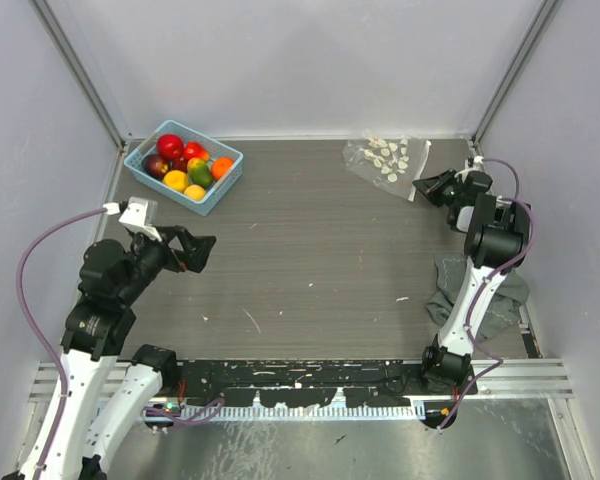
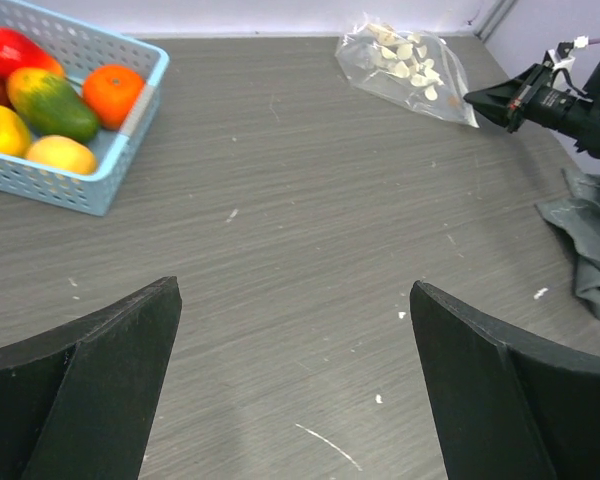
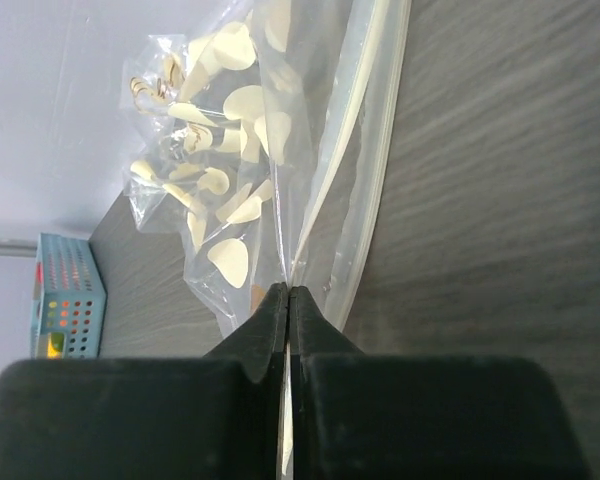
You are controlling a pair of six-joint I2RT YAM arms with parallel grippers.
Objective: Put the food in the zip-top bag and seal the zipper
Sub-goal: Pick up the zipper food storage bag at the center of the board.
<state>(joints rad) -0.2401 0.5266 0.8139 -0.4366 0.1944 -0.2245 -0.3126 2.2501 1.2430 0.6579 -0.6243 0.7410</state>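
The clear zip-top bag [image 1: 385,158] with white flecks lies at the far right of the table. My right gripper [image 1: 420,187] is shut on a thin film layer at the bag's mouth edge. In the right wrist view the bag [image 3: 230,180] spreads out beyond the closed tips of the gripper [image 3: 288,292], and the zipper [image 3: 377,150] runs just right of them. The toy fruits [image 1: 185,165], red, yellow, orange and green, sit in a light-blue basket [image 1: 230,175] at the far left. My left gripper [image 1: 205,250] is open and empty above the table, short of the basket.
A grey cloth [image 1: 480,290] lies crumpled by the right arm's base. In the left wrist view the basket [image 2: 80,190] is at upper left, the bag [image 2: 405,62] at upper right and the cloth [image 2: 590,240] at right. Walls enclose the table.
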